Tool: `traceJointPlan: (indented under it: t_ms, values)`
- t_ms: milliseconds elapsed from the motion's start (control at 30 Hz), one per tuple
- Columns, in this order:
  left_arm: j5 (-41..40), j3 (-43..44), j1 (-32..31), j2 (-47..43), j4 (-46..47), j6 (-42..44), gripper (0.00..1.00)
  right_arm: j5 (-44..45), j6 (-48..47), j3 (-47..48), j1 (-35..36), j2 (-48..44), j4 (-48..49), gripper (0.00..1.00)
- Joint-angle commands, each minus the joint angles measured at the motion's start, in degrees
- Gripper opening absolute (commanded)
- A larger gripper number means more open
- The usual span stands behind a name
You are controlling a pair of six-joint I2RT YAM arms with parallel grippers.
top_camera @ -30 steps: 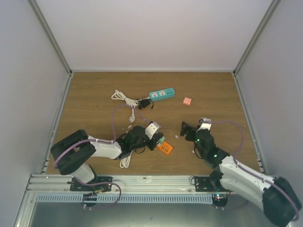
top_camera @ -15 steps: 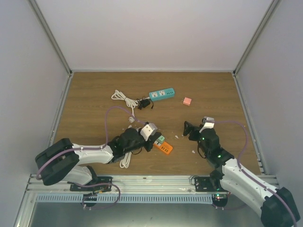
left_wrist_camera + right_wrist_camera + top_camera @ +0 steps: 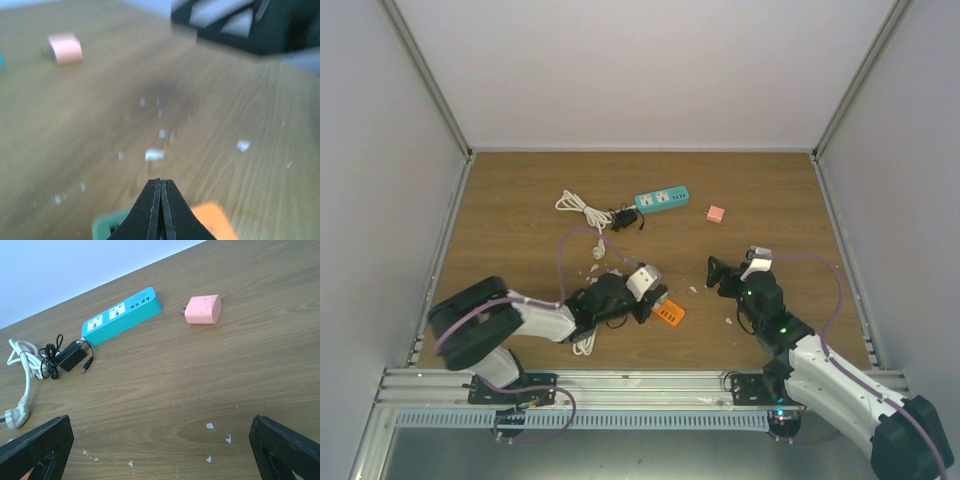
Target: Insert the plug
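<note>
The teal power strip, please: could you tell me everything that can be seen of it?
The teal power strip is a long, plastic-looking bar lying flat on the wooden table, face up. It shows two white socket faces and a row of small ports near one end. Nothing is plugged in. A black adapter lies close by the other end; the pink plug lies apart.

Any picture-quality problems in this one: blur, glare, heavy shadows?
Left wrist: blurred almost throughout, the pink adapter and white flecks smeared; only the shut left gripper looks fairly crisp. Right wrist: sharp and evenly lit, the teal power strip and the adapter clear. Top external: in focus, soft diffuse light, no glare, faint shadows only.
</note>
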Motion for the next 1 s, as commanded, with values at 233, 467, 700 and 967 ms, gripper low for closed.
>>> traceJointPlan:
  t_ms: [233,467,700,967]
  values:
    - [-1.97,-0.83,-1.33,11.01,5.14,-3.05,0.0,-0.82,-0.89,-0.62,-0.75,0.26,1.49,1.0]
    - [-7.86,-0.46,-1.07,0.79,3.09,-0.07,0.01,-2.65,-1.9,-0.25,-0.19,0.22,2.24,1.0]
    - [-10.99,-4.43,5.23,-14.03,1.3,-3.4,0.99,-0.85,-6.24,5.41,6.54,5.79,0.04,1.0]
    - [-0.56,-8.45,17.38,-12.24,-2.99,-11.31,0.99,-11.5,-15.09,17.25,7.35,12.92,-16.77,0.9]
